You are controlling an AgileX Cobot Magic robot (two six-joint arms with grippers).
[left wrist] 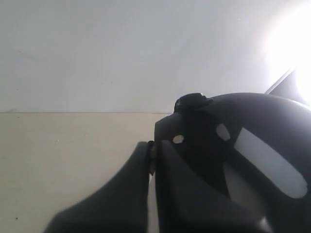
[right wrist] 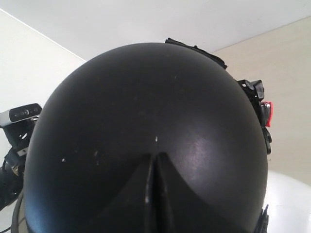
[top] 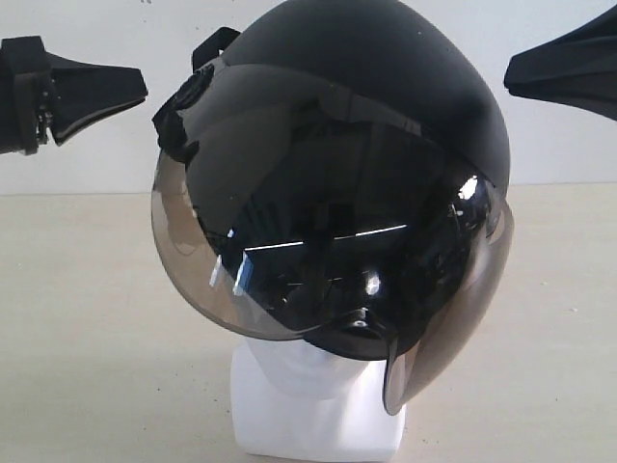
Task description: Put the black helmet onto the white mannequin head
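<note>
The black helmet [top: 366, 106] sits over the white mannequin head [top: 310, 374], tilted forward. Its smoky visor [top: 289, 241] covers the face, so only the chin, neck and squarish base [top: 318, 429] show. My left gripper [top: 143, 95] hangs shut beside the helmet's left visor hinge, a short gap away. My right gripper [top: 508, 75] is shut close to the shell's upper right side, and I cannot tell whether it touches. In the left wrist view the shut fingers [left wrist: 146, 160] point at the helmet's side [left wrist: 252, 141]. The right wrist view shows the shut gripper [right wrist: 154, 158] against the helmet's dome [right wrist: 146, 97].
The head stands on a beige tabletop [top: 87, 318] before a white wall [top: 87, 164]. A small camera on a dark stand [right wrist: 22, 114] shows past the helmet in the right wrist view.
</note>
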